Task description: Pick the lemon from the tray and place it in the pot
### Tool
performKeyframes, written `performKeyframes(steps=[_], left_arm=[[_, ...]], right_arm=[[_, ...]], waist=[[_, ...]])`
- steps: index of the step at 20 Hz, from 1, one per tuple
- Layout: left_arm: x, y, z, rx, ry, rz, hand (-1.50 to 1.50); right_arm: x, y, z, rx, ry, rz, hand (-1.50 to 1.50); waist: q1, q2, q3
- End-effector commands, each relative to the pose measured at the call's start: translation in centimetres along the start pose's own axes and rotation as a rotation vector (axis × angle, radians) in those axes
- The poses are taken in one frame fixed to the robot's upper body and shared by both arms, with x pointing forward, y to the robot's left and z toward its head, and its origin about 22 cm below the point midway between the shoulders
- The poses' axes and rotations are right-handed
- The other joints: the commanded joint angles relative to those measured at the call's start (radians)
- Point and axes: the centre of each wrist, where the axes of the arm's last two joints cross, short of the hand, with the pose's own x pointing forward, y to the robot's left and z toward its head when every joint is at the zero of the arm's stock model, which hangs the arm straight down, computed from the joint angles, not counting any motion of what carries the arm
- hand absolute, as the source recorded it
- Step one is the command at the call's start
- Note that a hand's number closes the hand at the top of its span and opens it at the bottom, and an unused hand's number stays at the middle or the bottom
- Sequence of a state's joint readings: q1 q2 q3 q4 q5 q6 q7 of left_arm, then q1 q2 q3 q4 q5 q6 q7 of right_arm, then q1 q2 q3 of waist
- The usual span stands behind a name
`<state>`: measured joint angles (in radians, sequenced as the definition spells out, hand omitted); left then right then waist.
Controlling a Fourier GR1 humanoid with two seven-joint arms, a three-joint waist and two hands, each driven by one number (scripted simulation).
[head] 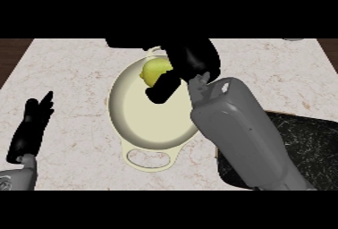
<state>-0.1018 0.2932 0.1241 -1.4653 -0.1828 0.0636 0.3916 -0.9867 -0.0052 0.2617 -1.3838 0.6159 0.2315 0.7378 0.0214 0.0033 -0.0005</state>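
Head view: right hand curled round the lemon, holding it over the far end of the cream pot. Lemon is off the dark tray, which lies at right, partly under the forearm. Judged: pick and carry done; release into the pot not yet done. Left hand rests at left with fingers straight, holding nothing.
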Motion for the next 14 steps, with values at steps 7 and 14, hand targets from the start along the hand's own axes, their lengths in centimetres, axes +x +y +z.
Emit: performKeyframes(steps=[7,14], left_arm=[[0.3,-0.2,-0.3,0.001,-0.004,-0.006,0.0],[-0.6,2.6,-0.2,-0.004,0.006,-0.002,0.0]], right_arm=[[-2.4,3.4,-0.9,-0.124,-0.018,-0.413,-1.5],[-5.8,-0.2,-1.7,-0.372,-0.013,-0.603,-1.5]], waist=[[0.006,0.002,0.001],[-0.01,-0.001,0.001]])
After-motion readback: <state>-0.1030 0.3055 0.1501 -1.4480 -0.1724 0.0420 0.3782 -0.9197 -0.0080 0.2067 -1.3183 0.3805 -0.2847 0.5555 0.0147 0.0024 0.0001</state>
